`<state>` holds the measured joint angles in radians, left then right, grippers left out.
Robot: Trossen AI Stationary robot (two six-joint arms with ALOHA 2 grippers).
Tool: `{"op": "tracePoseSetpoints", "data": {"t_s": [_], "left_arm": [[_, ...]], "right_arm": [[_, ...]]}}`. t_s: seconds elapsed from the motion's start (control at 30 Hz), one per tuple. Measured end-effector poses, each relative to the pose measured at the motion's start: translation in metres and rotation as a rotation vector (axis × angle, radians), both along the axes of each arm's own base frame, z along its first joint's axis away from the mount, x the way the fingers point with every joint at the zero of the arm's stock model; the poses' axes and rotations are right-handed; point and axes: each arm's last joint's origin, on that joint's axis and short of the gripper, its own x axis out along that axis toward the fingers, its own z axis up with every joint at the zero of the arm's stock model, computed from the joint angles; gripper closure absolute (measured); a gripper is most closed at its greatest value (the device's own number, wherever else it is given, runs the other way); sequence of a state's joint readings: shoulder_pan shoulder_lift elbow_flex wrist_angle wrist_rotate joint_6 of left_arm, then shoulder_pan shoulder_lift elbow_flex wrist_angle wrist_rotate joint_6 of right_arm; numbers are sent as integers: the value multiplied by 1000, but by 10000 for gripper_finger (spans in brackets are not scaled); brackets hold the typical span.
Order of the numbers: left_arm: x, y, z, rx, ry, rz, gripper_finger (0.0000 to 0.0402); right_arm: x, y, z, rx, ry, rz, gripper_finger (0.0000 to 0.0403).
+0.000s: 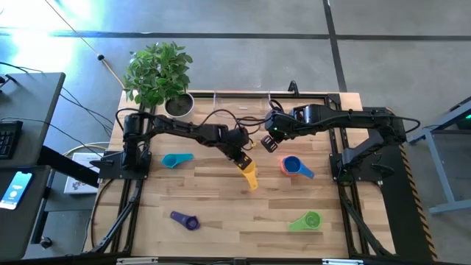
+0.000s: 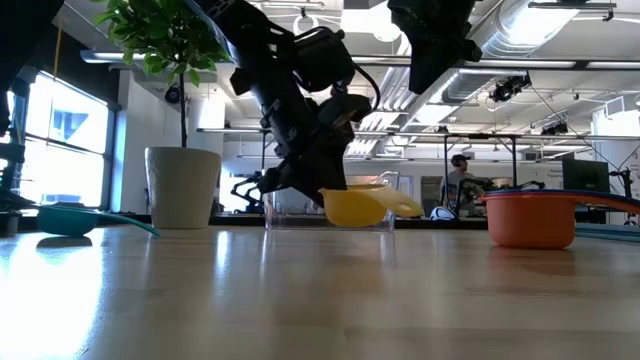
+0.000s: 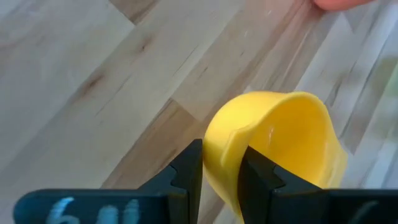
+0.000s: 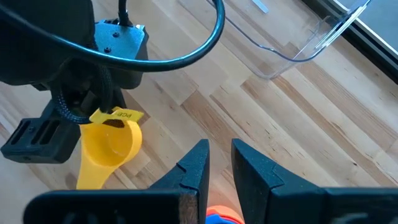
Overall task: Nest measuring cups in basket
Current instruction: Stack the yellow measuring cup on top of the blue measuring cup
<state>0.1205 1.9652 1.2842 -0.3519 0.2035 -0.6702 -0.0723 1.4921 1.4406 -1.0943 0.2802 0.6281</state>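
Note:
My left gripper [image 1: 241,158] is over the middle of the table, shut on the yellow measuring cup [image 1: 251,177], which shows just above the tabletop in the low view [image 2: 355,207]. My right gripper [image 1: 269,143] hangs high, just beyond and to the right of it. Its fingers [image 4: 196,165] stand a narrow gap apart with nothing between them. The clear basket [image 1: 243,99] stands at the far edge. An orange cup [image 1: 290,165] with a blue cup [image 1: 303,173] in it, a teal cup [image 1: 175,160], a purple cup [image 1: 184,219] and a green cup [image 1: 307,221] rest on the table. My left gripper pinches the yellow cup's bowl wall [image 3: 221,155] at the rim, one finger [image 3: 189,171] outside the bowl and one [image 3: 258,177] inside. The fingers slant down from above. The cup hangs tilted and clear of the table, its handle [image 4: 90,177] pointing away from the fingers toward the near edge.
A white plant pot [image 1: 179,105] with a leafy plant stands at the far left, beside the basket. Bare wood lies between the cups in the table's middle and near half.

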Motion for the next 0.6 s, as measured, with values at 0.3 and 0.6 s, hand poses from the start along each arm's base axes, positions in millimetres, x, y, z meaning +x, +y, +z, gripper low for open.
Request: {"op": "tracePoseSetpoints", "data": {"t_s": [0.3,0.6], "left_arm": [[-2,7,-1,21,5,-13,330],[-4,9,-5,26,43,-24,348]], "right_arm": [[1,0,0,-1,-10,0,344],[1,0,0,14,-20,-20,344]]}}
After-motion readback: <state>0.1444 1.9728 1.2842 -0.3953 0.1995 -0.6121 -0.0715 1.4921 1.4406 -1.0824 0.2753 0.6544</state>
